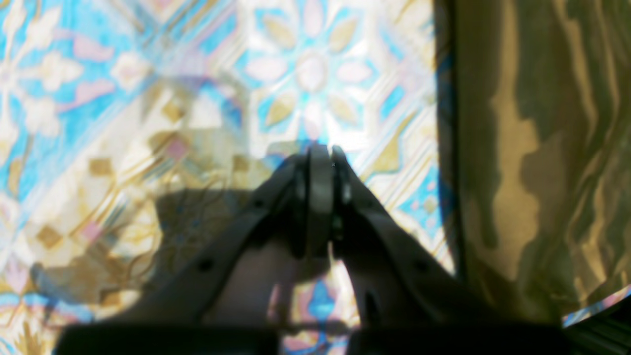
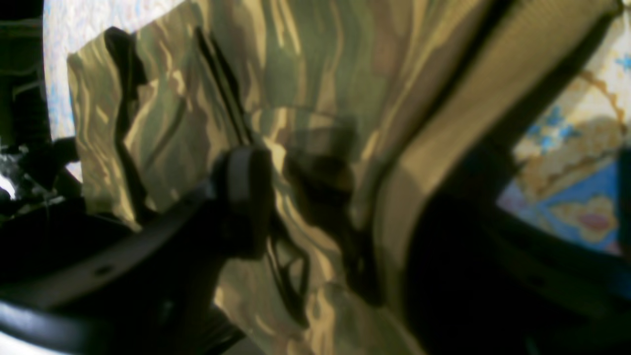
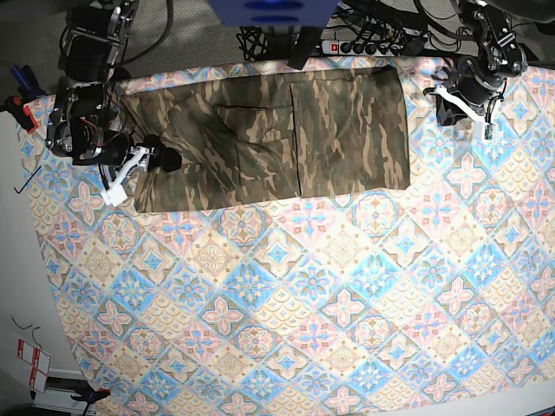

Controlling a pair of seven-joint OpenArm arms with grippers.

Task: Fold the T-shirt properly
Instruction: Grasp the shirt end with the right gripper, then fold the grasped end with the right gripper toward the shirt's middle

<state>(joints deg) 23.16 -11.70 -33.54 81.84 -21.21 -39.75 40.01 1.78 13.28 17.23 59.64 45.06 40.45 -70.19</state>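
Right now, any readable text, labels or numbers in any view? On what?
None readable.
Red-and-white tags at the base view's lower left: any print too small to read.
T-shirt: camouflage only, no label in view.
Tablecloth: pattern only.

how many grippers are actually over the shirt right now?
1. The right gripper sits open over the T-shirt at its collar end. The left gripper is shut, off the shirt's other end, over the tablecloth.

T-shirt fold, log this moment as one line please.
T-shirt: partly folded on tablecloth | left gripper: shut, empty, beside shirt | right gripper: open, straddling shirt edge
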